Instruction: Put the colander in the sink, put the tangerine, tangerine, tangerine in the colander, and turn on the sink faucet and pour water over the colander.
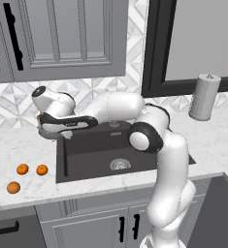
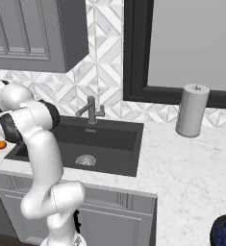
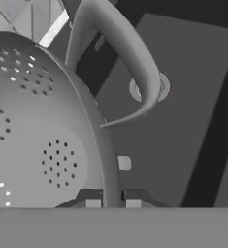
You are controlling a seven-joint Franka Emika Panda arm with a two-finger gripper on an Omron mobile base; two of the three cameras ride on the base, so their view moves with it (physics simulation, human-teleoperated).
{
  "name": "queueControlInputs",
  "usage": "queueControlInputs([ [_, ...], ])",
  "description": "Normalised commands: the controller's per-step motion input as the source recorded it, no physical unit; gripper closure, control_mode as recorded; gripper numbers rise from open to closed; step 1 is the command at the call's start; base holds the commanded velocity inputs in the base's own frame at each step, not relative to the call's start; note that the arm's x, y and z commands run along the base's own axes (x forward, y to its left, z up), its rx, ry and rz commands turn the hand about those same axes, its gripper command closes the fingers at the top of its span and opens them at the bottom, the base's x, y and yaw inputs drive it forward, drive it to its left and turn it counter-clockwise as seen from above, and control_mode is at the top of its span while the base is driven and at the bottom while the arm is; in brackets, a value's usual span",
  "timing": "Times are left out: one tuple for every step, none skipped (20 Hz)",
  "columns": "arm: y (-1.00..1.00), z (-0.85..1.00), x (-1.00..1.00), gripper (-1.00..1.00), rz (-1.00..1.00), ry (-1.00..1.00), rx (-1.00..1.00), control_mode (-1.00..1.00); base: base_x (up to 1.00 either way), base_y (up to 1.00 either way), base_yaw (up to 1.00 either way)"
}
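Note:
In the hand view the silver-grey colander (image 3: 42,135) sits close up, its holed inside on the left and a loop handle (image 3: 122,53) arching over the rim. My gripper (image 3: 113,203) is shut on that rim, one fingertip on each side. Past the rim lies the dark sink (image 3: 183,121) with its round drain. In the left base view the hand holds the colander (image 1: 49,134) at the sink's (image 1: 91,155) back left corner. Three tangerines (image 1: 22,169), (image 1: 41,170), (image 1: 13,187) lie on the counter left of the basin. The sink faucet (image 2: 91,110) stands behind the basin, with no water running.
A grey paper towel roll (image 1: 204,97) stands on the counter to the right of the sink. A dark bowl of blue fruit (image 2: 225,233) sits at the near right counter edge. Upper cabinets hang above the left counter.

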Motion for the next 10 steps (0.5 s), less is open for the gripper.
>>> queueControlInputs([
  [-0.94, 0.00, -0.36, 1.00, -0.38, -0.27, 0.00, -1.00, 0.00, 0.00, 0.00],
  [-0.91, 0.00, -0.40, 1.00, -0.38, -0.27, 0.00, -1.00, 0.00, 0.00, 0.00],
  [-0.91, -0.02, -0.44, 1.00, -0.38, -0.26, 0.00, -1.00, 0.00, 0.00, 0.00],
  [-0.91, -0.04, -0.49, 1.00, -0.37, -0.25, 0.00, -1.00, 0.00, 0.00, 0.00],
  [-0.89, -0.12, -0.61, 1.00, -0.36, -0.25, 0.00, -1.00, 0.00, 0.00, 0.00],
  [-0.73, -0.25, -0.78, 1.00, -0.34, -0.28, 0.00, -1.00, 0.00, 0.00, 0.00],
  [-0.59, -0.30, -0.84, 1.00, -0.32, -0.29, 0.00, -1.00, 0.00, 0.00, 0.00],
  [-0.50, -0.33, -0.86, 1.00, -0.31, -0.29, 0.00, -1.00, 0.00, 0.00, 0.00],
  [-0.49, -0.29, -0.86, 1.00, -0.31, -0.27, 0.01, -1.00, 0.00, 0.00, 0.00],
  [-0.46, -0.29, -0.86, 1.00, -0.33, -0.25, 0.03, -1.00, 0.00, 0.00, 0.00],
])
